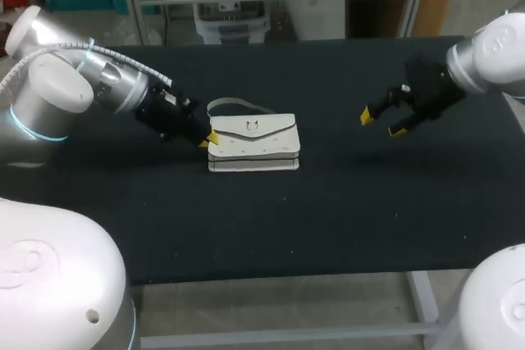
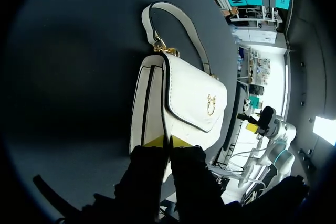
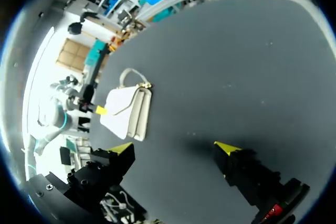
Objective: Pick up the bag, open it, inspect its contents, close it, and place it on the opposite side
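Black table (image 1: pixel 344 219) as usual, with the white bag (image 1: pixel 254 143) lying flat a bit left of the middle, flap up and its strap (image 2: pixel 173 17) looped out on the far side. My left gripper (image 1: pixel 211 138) is down at the bag's left end, and its tips are pinched close together on the edge there. I'd say it's gripping that end so it can lift the bag without crushing the flap. My right gripper (image 1: pixel 383 123) hangs well off to the right, above the cloth, fingers spread wide with nothing in them. My guess is it's waiting to work the flap once the bag is up.

What the views add: from the head camera the left tips are just two yellow specks against the bag. The left wrist view shows the bag body's dark trim running right in between them, plus the gold clasp (image 2: pixel 210 104), shut. The right wrist view shows how far the bag sits from that gripper.
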You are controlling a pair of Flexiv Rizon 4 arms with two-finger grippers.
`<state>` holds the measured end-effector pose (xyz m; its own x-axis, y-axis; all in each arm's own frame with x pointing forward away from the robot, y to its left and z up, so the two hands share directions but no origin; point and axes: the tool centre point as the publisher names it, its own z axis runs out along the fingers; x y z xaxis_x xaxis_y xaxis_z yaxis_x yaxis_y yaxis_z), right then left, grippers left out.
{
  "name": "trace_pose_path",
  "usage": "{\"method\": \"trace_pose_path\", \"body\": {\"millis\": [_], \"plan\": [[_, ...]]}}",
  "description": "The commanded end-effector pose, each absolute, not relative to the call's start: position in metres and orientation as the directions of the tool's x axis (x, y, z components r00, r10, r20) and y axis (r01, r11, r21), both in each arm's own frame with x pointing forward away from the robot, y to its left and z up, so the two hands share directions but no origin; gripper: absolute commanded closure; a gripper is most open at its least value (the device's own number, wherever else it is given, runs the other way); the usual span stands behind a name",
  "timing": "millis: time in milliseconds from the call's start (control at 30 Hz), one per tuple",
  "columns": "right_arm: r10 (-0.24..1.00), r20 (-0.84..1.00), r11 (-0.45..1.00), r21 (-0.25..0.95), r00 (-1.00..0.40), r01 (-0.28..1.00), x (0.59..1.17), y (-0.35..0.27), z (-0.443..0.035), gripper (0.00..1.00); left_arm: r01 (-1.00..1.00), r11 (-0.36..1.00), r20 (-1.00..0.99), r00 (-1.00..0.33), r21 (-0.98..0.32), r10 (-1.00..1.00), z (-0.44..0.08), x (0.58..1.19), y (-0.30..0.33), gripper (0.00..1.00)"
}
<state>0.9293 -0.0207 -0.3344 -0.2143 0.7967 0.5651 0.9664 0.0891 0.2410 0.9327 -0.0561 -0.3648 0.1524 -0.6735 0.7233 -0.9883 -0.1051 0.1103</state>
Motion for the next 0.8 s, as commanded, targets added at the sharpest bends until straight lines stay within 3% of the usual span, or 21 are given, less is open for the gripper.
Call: {"method": "trace_pose_path", "body": {"millis": [33,633,800], "plan": [[0.809,0.523,0.167,0.233,-0.268,0.958,0.928,-0.027,-0.323,0.00,-0.990,-0.098,0.663,0.139,0.099,-0.735,-0.351,0.937,-0.045,1.00],[0.815,0.512,0.197,0.193,-0.270,0.961,0.934,-0.033,-0.326,0.00,-0.990,-0.098,0.663,0.139,0.099,-0.735,-0.351,0.937,-0.045,1.00],[0.882,0.409,0.180,0.171,-0.236,0.969,0.959,-0.070,-0.324,0.00,-0.997,-0.014,0.686,0.066,0.082,-0.725,-0.350,0.962,-0.003,1.00]]}}
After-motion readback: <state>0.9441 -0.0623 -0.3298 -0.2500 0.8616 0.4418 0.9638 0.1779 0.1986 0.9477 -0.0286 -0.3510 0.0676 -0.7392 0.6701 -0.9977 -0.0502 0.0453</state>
